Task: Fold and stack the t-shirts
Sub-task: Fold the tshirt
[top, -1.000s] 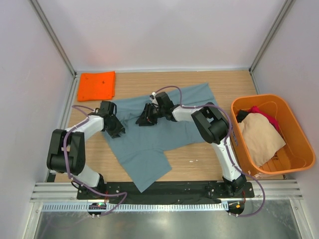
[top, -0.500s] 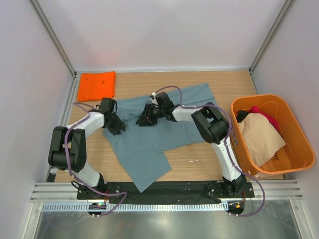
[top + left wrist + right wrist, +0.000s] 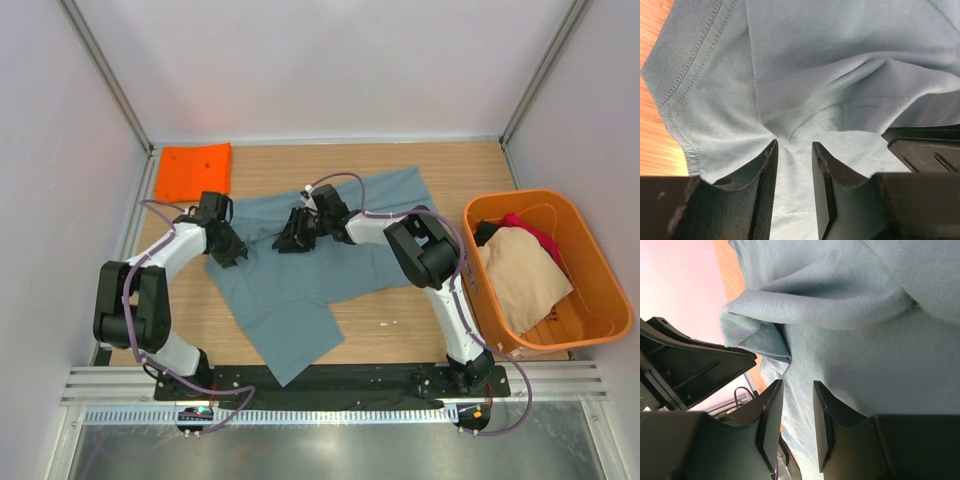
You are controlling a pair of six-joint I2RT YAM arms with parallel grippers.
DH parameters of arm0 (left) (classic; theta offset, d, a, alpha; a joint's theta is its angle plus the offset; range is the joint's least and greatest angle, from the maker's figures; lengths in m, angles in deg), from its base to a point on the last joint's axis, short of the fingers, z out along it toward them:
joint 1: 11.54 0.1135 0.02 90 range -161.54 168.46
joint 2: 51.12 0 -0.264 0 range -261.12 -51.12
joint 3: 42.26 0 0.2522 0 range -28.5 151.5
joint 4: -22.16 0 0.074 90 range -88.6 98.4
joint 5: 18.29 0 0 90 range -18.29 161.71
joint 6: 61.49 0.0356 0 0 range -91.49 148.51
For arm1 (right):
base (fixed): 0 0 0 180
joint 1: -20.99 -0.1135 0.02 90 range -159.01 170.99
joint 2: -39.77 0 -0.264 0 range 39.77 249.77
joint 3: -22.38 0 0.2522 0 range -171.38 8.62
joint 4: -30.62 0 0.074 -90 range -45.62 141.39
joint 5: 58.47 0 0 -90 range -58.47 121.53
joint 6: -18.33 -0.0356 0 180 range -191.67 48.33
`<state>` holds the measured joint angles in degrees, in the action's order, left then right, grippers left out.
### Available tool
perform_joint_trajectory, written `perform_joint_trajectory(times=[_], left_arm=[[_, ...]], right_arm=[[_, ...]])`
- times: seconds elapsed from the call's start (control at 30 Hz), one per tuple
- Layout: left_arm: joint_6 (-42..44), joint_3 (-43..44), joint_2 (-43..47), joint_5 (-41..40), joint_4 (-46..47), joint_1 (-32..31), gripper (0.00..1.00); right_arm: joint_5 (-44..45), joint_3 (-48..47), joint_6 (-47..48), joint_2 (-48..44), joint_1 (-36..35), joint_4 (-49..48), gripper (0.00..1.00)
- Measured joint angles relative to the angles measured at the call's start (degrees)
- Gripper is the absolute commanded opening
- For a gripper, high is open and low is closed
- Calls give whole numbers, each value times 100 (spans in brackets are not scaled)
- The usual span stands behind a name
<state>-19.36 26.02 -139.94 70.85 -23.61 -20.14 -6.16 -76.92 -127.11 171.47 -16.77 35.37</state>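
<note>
Top external view: the grey-blue t-shirt (image 3: 300, 290) lies spread but rumpled on the desk (image 3: 400, 330), one flap trailing toward the arm bases.

Left end effector (image 3: 228, 247): at the shirt's edge. On the left wrist view, creases run into the narrow gap between its jaws, so it is judged to be part open over a seam pucker of that shirt.

Right end effector (image 3: 292, 238): near the shirt's upper middle. Its jaws are narrow, with a bunched fold at the tips. A grip cannot be confirmed.

Step in hand, as judged: taking hold of the shirt to spread it flat or fold it.

Recommendations:
- Confirm that both holds take a full layer, not only a hem.
- Raise both together and draw apart evenly, so the cloth pulls flat without twisting.

A folded orange t-shirt (image 3: 194, 172) lies beyond the left end effector. The tub (image 3: 521, 196), well to the right end effector's outer side, holds a beige shirt (image 3: 520, 275) and a red shirt (image 3: 530, 228).
</note>
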Motion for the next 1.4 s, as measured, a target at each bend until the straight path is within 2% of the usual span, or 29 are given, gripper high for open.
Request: perform_joint_trajectory(times=[0.13, 0.3, 0.63, 0.7, 0.97, 1.2, 1.4], left_arm=[[7, 0, -81, -42, -24, 0, 34], [4, 0, -175, -107, -9, 0, 23], [17, 0, -446, -149, 17, 0, 30], [17, 0, -446, -151, 31, 0, 28], [31, 2, -446, -170, 50, 0, 0], [35, 2, -332, -175, -4, 0, 0], [35, 2, 361, -258, -299, 0, 0]], right_arm=[[0, 0, -17, 0, -2, -2, 36], [0, 0, -20, 0, 0, -9, 36], [0, 0, -17, 0, 0, -9, 36], [2, 0, -17, 0, 0, -9, 36], [2, 0, -13, 0, 0, -2, 36], [-85, 0, 26, 0, -2, -44, 39], [-245, 28, -210, 0, -2, -590, 41]])
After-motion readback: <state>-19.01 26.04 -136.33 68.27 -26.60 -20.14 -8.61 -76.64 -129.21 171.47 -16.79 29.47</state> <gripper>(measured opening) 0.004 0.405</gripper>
